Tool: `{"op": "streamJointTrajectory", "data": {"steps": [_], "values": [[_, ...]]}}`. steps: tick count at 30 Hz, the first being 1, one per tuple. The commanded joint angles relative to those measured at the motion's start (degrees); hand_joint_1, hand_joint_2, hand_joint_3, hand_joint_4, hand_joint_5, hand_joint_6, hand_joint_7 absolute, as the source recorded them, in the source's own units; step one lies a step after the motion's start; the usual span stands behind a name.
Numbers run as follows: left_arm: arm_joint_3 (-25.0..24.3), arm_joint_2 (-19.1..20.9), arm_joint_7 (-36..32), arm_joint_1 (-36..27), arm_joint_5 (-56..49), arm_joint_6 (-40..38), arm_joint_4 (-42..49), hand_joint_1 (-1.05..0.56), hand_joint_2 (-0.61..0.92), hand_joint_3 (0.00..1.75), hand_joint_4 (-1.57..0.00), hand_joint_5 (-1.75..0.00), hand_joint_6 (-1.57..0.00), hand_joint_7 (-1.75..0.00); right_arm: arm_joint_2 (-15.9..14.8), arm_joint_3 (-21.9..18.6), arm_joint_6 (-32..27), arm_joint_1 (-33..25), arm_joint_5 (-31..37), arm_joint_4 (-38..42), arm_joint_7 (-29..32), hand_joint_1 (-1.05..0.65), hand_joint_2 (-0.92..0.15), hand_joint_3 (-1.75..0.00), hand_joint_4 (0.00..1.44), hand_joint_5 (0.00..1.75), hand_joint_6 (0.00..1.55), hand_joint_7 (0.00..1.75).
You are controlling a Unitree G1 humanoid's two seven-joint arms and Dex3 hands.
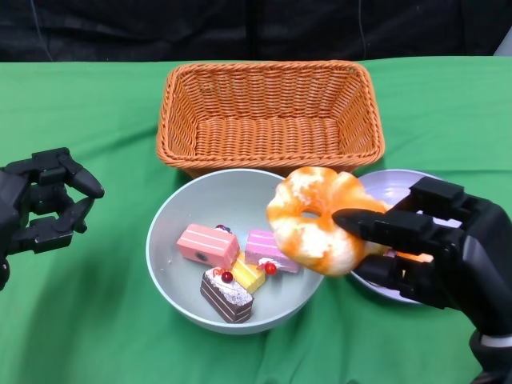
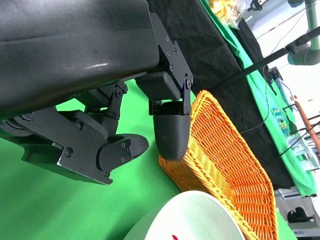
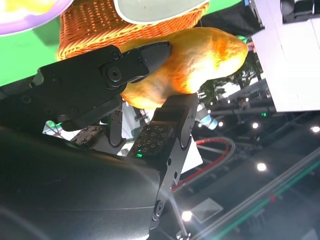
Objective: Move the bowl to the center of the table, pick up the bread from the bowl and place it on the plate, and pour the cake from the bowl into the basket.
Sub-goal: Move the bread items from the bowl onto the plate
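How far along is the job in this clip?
Done: the bowl sits mid-table in front of the basket. In hand: the right hand holds the bread lifted over the bowl's rim, beside the plate, not yet set down. Left: placing the bread, then pouring the cake pieces into the basket. The left hand holds nothing.

The bowl (image 1: 172,240) lies left of the right hand (image 1: 432,244), the plate (image 1: 392,188) under it. The basket (image 1: 270,116) sits beyond.

No readable text or labels
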State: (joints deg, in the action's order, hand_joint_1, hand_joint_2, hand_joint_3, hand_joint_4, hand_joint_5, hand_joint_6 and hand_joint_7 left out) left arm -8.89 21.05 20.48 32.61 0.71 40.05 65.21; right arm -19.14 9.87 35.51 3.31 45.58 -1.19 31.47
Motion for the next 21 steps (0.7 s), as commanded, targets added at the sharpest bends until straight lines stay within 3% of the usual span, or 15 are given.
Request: {"op": "streamJointTrajectory", "data": {"steps": [1,12,15,21], "values": [[-0.3,1.5,-0.4,0.4,0.1,-0.6,0.4,0.02,0.71,0.76,-0.72,-1.54,-0.75,-1.26,-0.2,-2.6,1.4,-1.0,-1.2,0.9,3.3,-0.17,-0.88,-0.01,0.92,1.01,1.15,0.34],[-0.3,1.7,-0.3,0.4,0.2,-0.3,0.5,0.04,0.72,0.76,-0.73,-1.53,-0.74,-1.27,0.4,-4.7,1.6,-1.6,-1.0,1.7,5.6,-0.16,-0.90,-0.01,0.87,1.09,1.04,0.54],[-0.6,2.0,0.0,0.7,0.5,-0.9,0.8,0.05,0.73,0.76,-0.73,-1.53,-0.74,-1.28,0.2,-8.0,-3.8,-1.9,-1.4,8.5,7.2,-0.14,-0.90,-0.01,0.88,1.16,1.04,0.54],[-1.0,2.1,1.0,1.0,1.0,-1.3,1.1,0.05,0.73,0.77,-0.72,-1.56,-0.72,-1.31,-0.5,-8.6,-7.0,0.7,-1.5,14.4,8.7,-0.13,-0.89,0.00,0.84,1.30,1.05,0.52]]}}
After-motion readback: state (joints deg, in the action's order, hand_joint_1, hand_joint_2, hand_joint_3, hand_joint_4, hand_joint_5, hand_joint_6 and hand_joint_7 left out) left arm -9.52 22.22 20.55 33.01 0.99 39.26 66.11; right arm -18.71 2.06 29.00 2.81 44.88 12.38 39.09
